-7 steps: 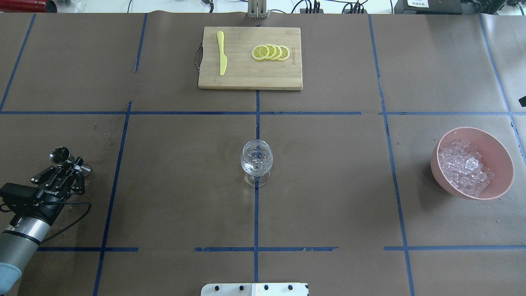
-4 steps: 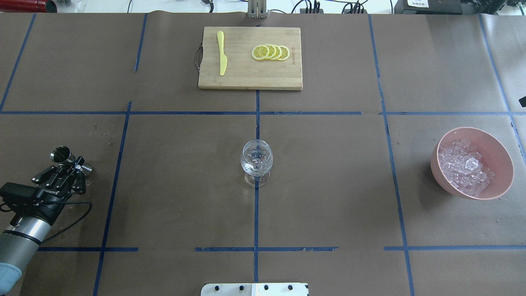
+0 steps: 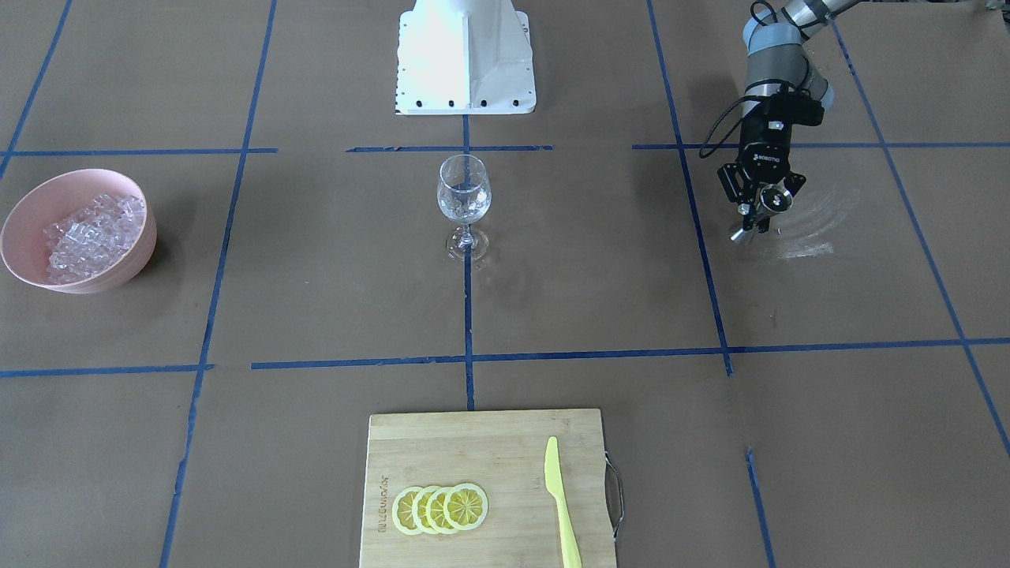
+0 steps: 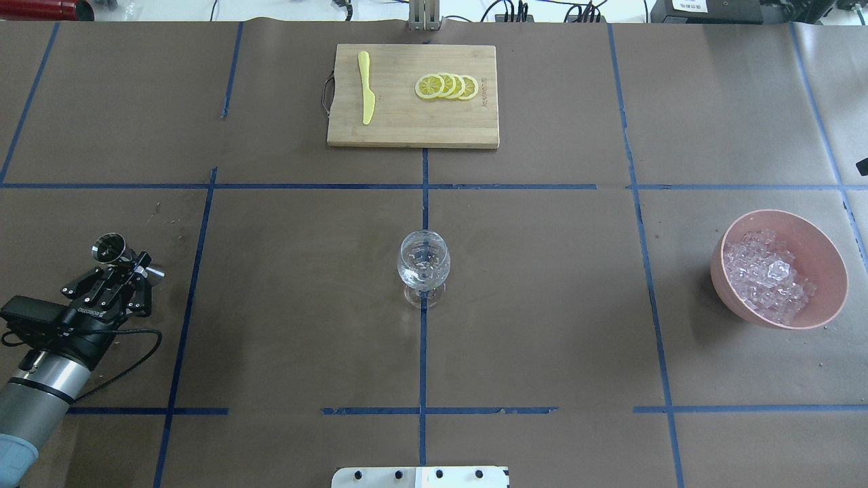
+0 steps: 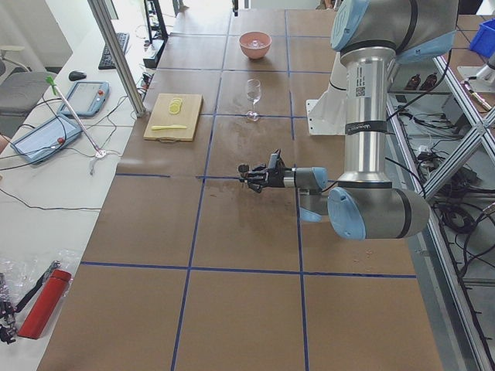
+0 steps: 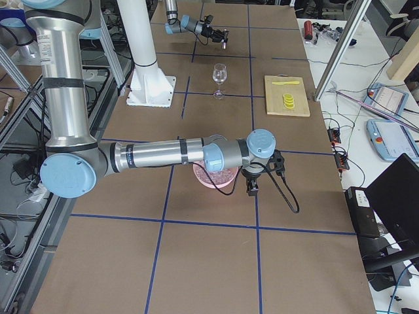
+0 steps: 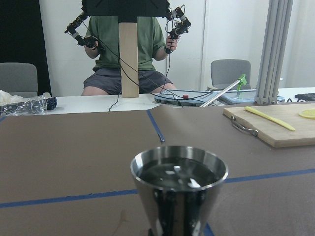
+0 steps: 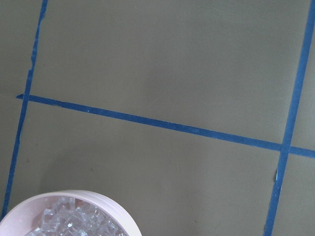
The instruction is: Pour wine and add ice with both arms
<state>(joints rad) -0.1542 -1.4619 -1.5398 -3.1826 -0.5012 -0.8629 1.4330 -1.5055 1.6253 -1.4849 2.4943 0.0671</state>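
A clear wine glass (image 4: 423,264) stands upright at the table's middle and also shows in the front view (image 3: 463,189). My left gripper (image 4: 127,267) is at the table's left side, shut on a steel jigger (image 4: 108,248) held just above the table. The left wrist view shows the jigger's cup (image 7: 178,189) upright with liquid in it. The ice (image 4: 766,274) fills a pink bowl (image 4: 824,240) at the far right. My right gripper (image 6: 252,188) shows in the exterior right view, next to the bowl; I cannot tell if it is open or shut. The right wrist view shows the ice (image 8: 74,221) at its bottom left corner.
A wooden cutting board (image 4: 413,132) at the far middle carries several lemon slices (image 4: 447,87) and a yellow knife (image 4: 366,88). The white base block (image 3: 465,55) stands at the robot's edge. An operator (image 7: 125,44) sits across the table.
My left gripper has moved a little to the right and away from the robot with the jigger in it. The glass and bowl have not moved.
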